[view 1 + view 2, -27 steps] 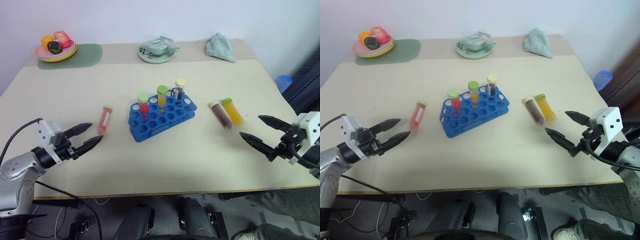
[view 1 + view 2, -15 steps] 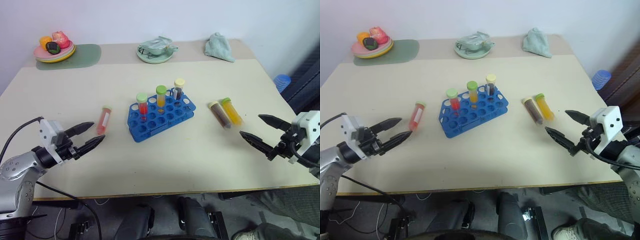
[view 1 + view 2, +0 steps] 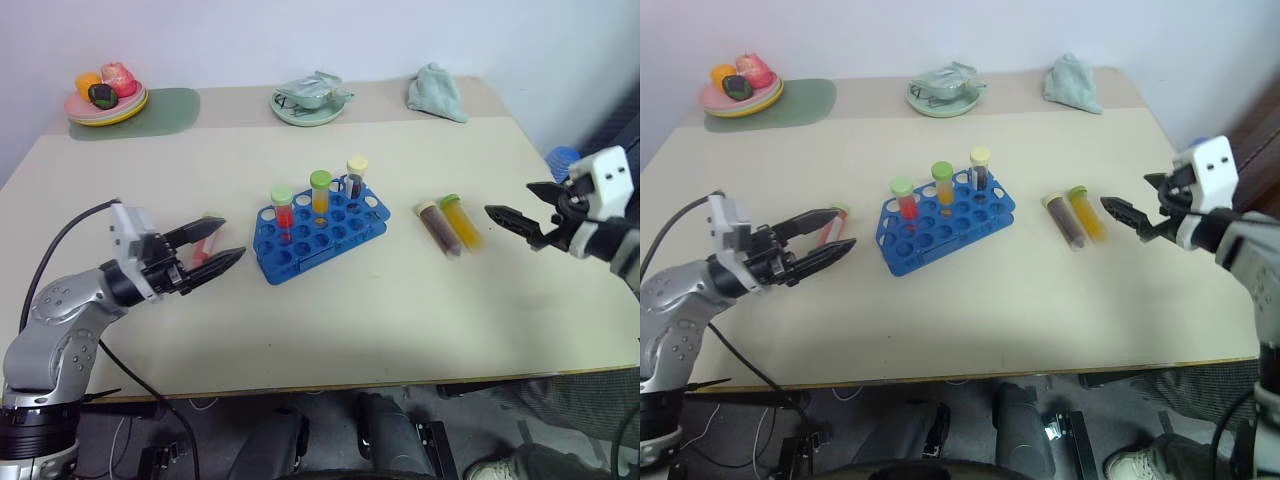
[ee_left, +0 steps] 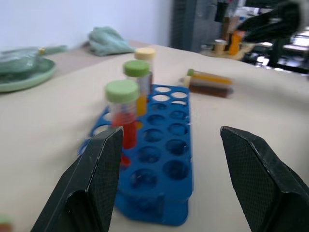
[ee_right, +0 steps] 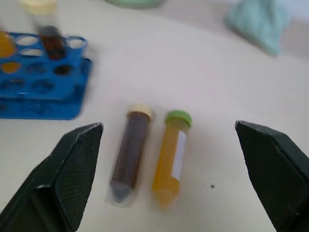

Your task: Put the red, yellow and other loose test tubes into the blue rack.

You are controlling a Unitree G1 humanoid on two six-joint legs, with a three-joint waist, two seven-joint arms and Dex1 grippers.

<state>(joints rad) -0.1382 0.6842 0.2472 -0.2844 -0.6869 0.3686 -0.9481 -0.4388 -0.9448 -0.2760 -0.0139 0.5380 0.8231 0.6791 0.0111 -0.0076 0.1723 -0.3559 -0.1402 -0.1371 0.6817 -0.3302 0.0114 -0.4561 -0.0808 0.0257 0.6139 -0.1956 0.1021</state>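
We've got both tools spread apart, empty: left tool [image 3: 213,253] level beside the rack [image 3: 322,230], right tool [image 3: 514,207] facing the yellow tube [image 3: 463,221].

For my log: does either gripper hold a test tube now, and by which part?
No. The left gripper and right gripper are both open and empty; the loose tubes lie on the table.

A pale beige worktop [image 3: 380,300] stands against a plain, evenly lit white wall [image 3: 300,40]. Along its far edge lie a green mat [image 3: 165,108] and a crumpled light green cloth [image 3: 437,93]. Below the near edge, dark cables [image 3: 120,400] trail over grey floor.
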